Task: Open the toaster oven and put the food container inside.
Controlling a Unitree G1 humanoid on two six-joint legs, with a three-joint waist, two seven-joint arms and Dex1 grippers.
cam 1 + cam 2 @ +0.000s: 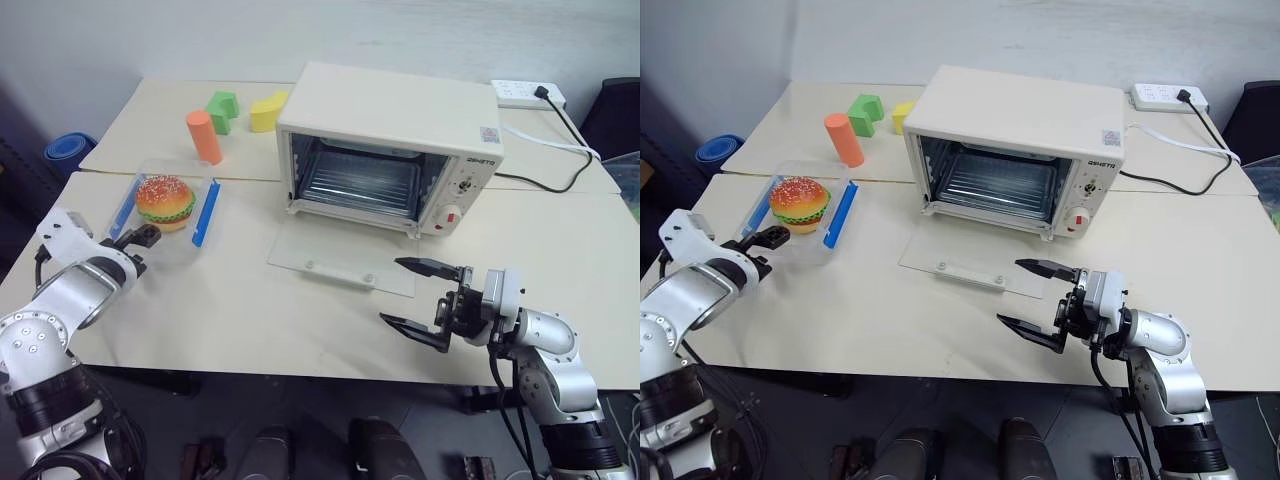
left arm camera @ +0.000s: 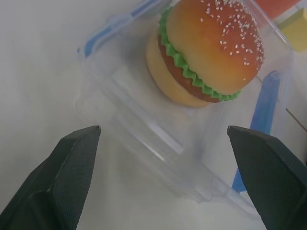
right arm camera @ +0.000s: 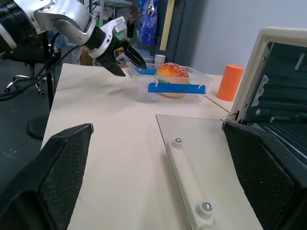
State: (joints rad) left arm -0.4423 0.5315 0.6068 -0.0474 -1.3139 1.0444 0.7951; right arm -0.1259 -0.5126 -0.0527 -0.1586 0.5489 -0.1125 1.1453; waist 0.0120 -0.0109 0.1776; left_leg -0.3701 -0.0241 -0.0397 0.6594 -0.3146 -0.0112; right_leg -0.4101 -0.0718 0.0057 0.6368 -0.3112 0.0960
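Plastic this clear and thin makes the food container [image 1: 168, 215] look light, a little flexible in its walls and slick to the touch; it sits at the left of the head views on the table [image 1: 300, 310], lidless as far as I can tell, with a toy hamburger [image 1: 165, 200] inside and blue clips [image 1: 206, 212] along its long sides. Squeezing hard would likely bow it, so the firmer rim or the short near end, between the clips, seems the best place to take hold. Just below and left of it, the left gripper [image 1: 140, 240] points at that near end with its fingers spread wide, not touching. To the right, the toaster oven [image 1: 390, 150] stands open, its glass door [image 1: 340, 258] lying flat on the table. At lower right, the right gripper [image 1: 415, 293] hangs near the door's front edge, fingers also wide apart, holding nothing.
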